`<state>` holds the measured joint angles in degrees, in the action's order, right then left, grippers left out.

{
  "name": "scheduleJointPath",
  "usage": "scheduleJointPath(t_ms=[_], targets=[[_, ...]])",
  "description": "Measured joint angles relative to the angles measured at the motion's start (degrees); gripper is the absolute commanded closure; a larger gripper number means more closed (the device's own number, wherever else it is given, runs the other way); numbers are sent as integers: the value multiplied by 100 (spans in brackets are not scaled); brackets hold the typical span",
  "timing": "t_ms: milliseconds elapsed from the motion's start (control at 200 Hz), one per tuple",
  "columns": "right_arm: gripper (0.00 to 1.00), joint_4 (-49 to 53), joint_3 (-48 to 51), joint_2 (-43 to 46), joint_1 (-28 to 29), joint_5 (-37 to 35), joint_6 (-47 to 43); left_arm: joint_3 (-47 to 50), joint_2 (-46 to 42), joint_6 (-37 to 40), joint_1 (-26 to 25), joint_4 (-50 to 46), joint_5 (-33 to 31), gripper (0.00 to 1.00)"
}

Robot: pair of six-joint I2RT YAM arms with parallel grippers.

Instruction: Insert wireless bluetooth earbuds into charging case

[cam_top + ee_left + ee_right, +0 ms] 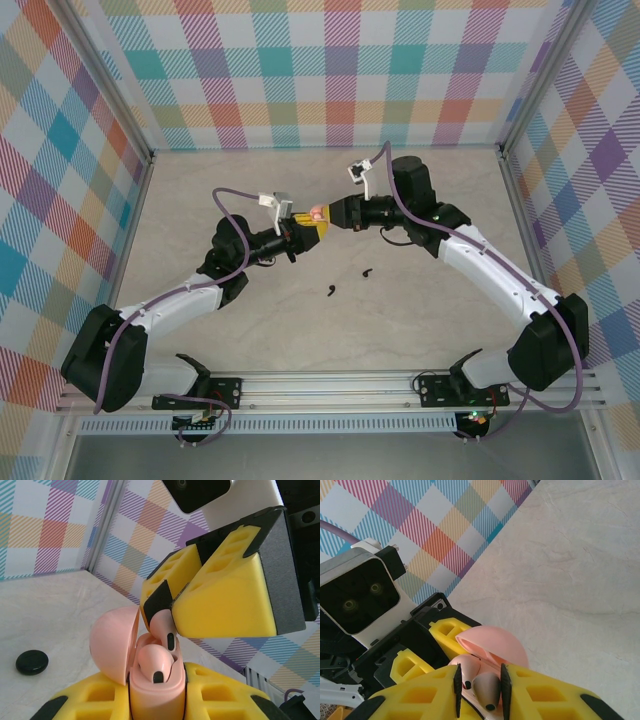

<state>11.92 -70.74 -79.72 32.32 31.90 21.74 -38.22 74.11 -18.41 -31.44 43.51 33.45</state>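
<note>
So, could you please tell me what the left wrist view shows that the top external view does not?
Left wrist: a pink earbud seated in the open case, a second earbud between the right gripper's part-open fingers above it, and a black disc on the table. Top external: two black earbuds on the table. Both: the pink case in the left gripper, facing the right gripper.

No writing, label, brand or number is legible on anything here.
</note>
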Motion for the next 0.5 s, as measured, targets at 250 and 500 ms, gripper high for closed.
scheduleJointPath(t_ms=[250, 500], targets=[[60, 188, -59, 0, 20, -90, -24, -31, -13, 52, 0, -166, 2, 85], [59, 389, -63, 20, 31, -326, -120, -31, -74, 197, 0, -313, -7, 85]])
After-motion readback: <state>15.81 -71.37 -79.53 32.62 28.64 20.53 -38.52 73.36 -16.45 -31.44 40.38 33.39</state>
